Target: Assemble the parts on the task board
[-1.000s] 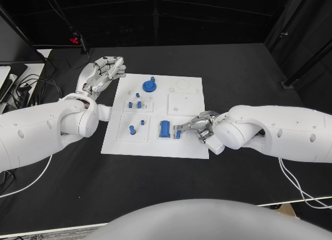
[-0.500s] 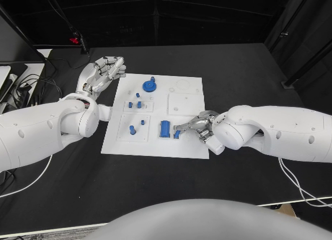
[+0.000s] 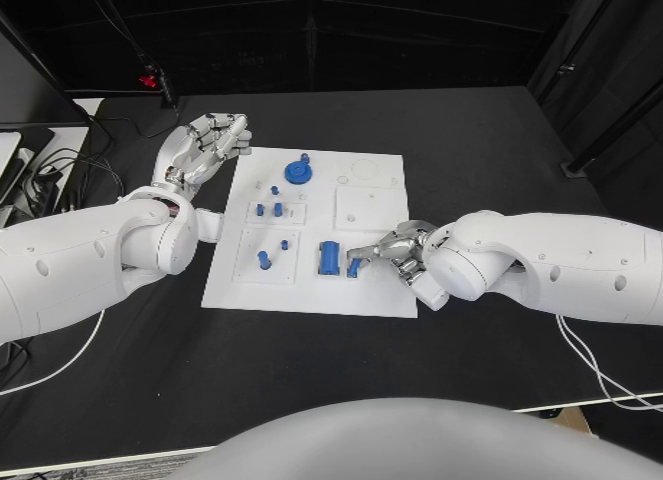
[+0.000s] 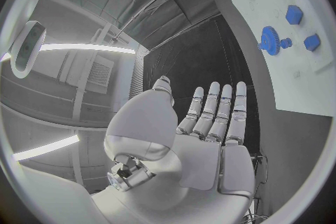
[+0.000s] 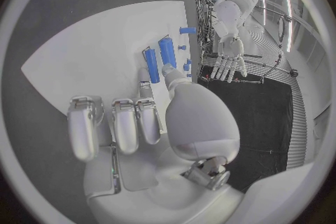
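I look down on a black table (image 3: 461, 130) with a white board (image 3: 372, 215) at its middle, and I work two white arms from afar. My right hand (image 3: 392, 250) is low over the board's near right part, fingers (image 5: 140, 117) curled loosely toward a small blue part (image 3: 356, 267) at their tips; I cannot tell whether they pinch it or only touch it. Just beside it, toward my left arm, stands a longer blue block (image 3: 328, 257), its long axis running away from me, front to back on the board. Further left on the board lie smaller blue pieces (image 3: 263, 260), and a blue gear (image 3: 298, 172) sits near the far edge.

My left hand (image 3: 201, 148) hovers off the board's far left corner, over bare table, fingers (image 4: 220, 112) straight and together, holding nothing.

I judge the right hand far nearer the block, so the coming move is its own: staying about where it is, to work the small blue part into its slot.

I can read no labels, brands or writing anywhere.
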